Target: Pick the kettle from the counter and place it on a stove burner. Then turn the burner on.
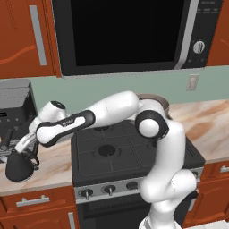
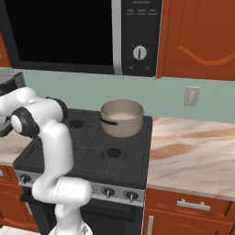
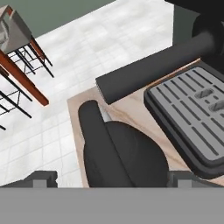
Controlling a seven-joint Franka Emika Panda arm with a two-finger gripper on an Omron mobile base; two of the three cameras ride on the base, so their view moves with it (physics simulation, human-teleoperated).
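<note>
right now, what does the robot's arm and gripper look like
The arm is glossy white with rounded, tube-like links and dark, nearly black joint bands and round end caps. One dark band on the forearm carries small pale lettering, too small to read. The gripper is a pale grey-white hand ending in two small dark finger tips. No loose cables show.

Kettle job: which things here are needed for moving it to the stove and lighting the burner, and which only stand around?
Needed:
kettle
counter
stove burner
stove knobs
gripper, fingers open at the kettle

Standing around:
saucepan
microwave
coffee machine
wall outlet
</note>
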